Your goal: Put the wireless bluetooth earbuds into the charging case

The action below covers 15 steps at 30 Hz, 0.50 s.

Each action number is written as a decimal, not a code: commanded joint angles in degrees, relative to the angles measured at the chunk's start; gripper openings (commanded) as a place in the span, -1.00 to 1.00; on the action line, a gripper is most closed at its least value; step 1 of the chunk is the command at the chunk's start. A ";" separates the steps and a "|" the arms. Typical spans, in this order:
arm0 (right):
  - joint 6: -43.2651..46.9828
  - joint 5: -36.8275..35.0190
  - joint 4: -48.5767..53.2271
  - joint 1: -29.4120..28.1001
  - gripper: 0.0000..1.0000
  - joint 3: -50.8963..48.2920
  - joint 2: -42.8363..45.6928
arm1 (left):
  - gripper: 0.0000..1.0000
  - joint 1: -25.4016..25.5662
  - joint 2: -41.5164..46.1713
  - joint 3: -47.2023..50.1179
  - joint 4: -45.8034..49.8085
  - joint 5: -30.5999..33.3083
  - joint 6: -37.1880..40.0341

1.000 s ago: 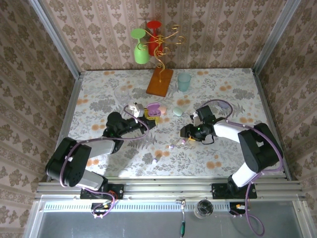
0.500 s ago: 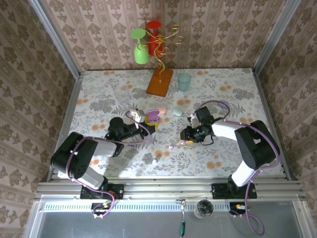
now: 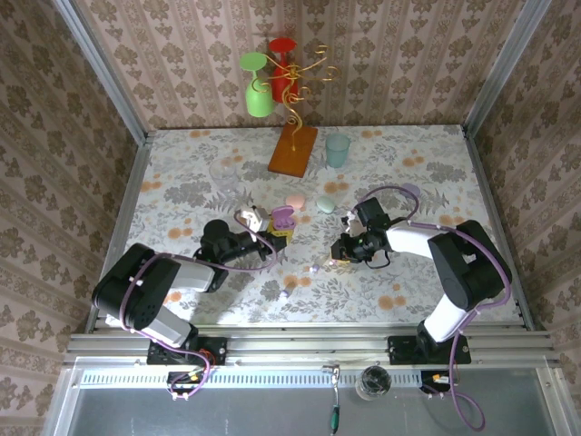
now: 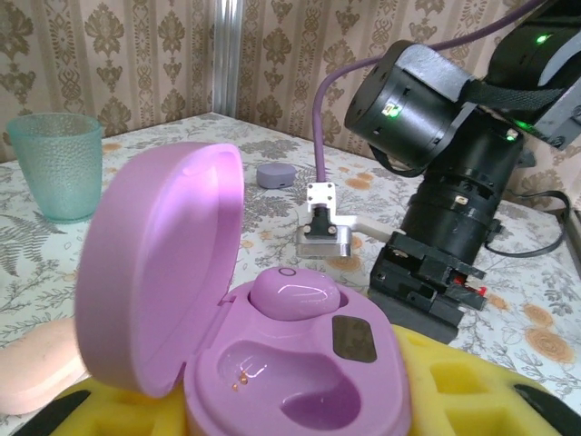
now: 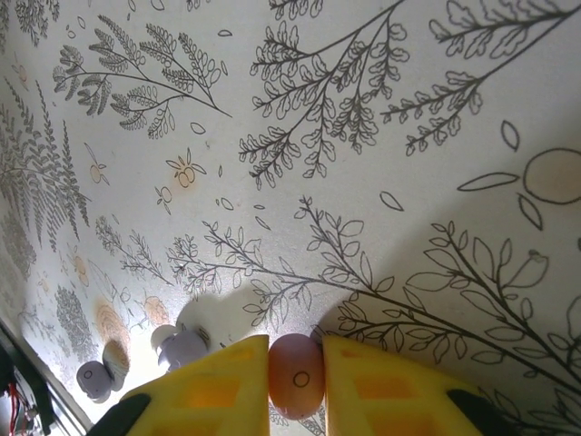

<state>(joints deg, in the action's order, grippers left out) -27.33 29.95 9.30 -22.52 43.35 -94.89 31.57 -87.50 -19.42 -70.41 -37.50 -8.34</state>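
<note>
Both of my jaws are closed on something.
My right gripper (image 5: 296, 356) pinches a pink earbud (image 5: 296, 380); my left gripper (image 3: 277, 229) clamps the purple case (image 4: 300, 381), lid open, one purple earbud (image 4: 294, 296) seated inside.

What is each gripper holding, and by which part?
Left gripper holds the open purple case by its base; right gripper pinches a pink earbud by its sides between its fingers.

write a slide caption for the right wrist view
Right gripper closed on a pink earbud, two purple earbuds lying on the floral tablecloth beside it
</note>
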 commanded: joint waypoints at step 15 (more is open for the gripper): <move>-2.82 -15.97 10.79 -9.68 -0.67 7.35 24.88 | -0.38 4.84 -4.11 -2.05 -2.71 8.21 10.90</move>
<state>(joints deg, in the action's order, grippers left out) -29.17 17.50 17.26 -30.22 47.05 -71.83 35.55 -90.72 -19.94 -70.85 -29.28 -0.54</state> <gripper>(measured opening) 0.170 0.392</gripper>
